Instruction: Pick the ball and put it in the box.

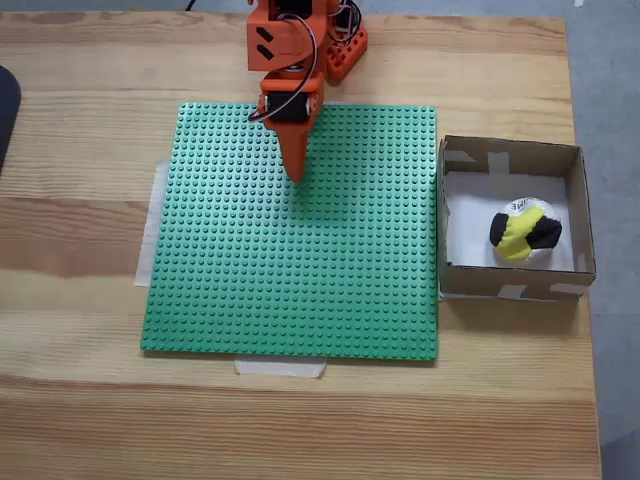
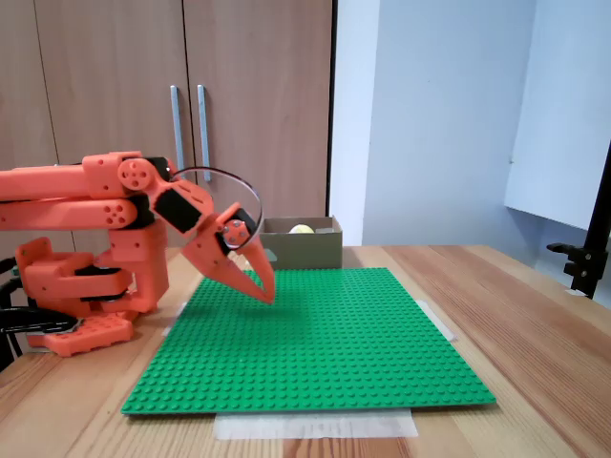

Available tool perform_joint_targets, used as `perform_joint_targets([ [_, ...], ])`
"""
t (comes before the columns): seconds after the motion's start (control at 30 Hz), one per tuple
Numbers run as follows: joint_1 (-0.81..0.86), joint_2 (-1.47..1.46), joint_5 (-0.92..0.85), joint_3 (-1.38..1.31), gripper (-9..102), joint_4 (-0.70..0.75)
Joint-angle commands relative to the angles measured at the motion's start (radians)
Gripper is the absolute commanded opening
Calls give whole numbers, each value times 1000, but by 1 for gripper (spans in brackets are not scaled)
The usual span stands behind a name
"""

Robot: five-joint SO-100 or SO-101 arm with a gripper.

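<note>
The ball (image 1: 524, 233), patched yellow, black and white, lies inside the box (image 1: 512, 155), near its right wall. In a fixed view from the side only the ball's top (image 2: 302, 229) peeks over the rim of the box (image 2: 304, 250). My orange gripper (image 1: 296, 172) hangs above the far part of the green baseplate, well to the left of the box. Its fingers are together and point down at the plate, with nothing between them. From the side the gripper (image 2: 266, 296) hovers a little above the studs.
A green studded baseplate (image 1: 300, 280) is taped to the wooden table (image 1: 300, 430). The arm's orange base (image 2: 76, 286) stands at the table's far edge. Wooden cupboard doors (image 2: 191, 95) rise behind the table. A dark object (image 1: 6, 110) sits at the left edge.
</note>
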Motion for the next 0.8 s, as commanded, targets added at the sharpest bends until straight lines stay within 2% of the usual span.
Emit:
perform_joint_targets([
  [0.0,5,9,-5,11,-1,-26],
  [0.77,15,9,-63,118,-1,-35],
])
